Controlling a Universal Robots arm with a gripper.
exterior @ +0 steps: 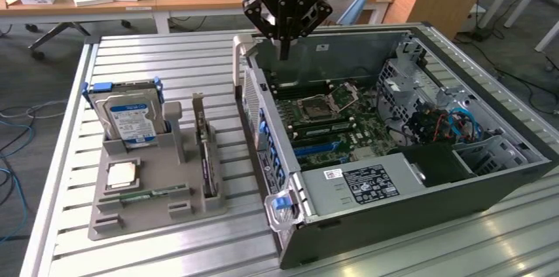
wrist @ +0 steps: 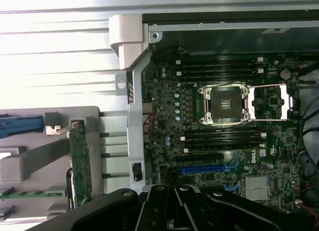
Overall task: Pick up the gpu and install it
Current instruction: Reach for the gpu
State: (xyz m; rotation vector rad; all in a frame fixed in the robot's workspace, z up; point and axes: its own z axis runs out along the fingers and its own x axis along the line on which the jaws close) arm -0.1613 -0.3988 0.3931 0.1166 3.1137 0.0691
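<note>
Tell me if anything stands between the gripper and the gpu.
Nothing visible blocks it. The gripper hangs shut above the case wall; the gpu stands on edge in the grey holder beside it, open from above.

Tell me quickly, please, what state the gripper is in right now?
Gripper: closed, holding nothing, above the open computer case; the gpu stands in the gray holder.

Open computer case on a slatted metal desk. Its motherboard, with a bare CPU socket, lies below the tool. Well apart from the tool, a gray holder carries an upright hard drive and a flat memory stick.
</note>
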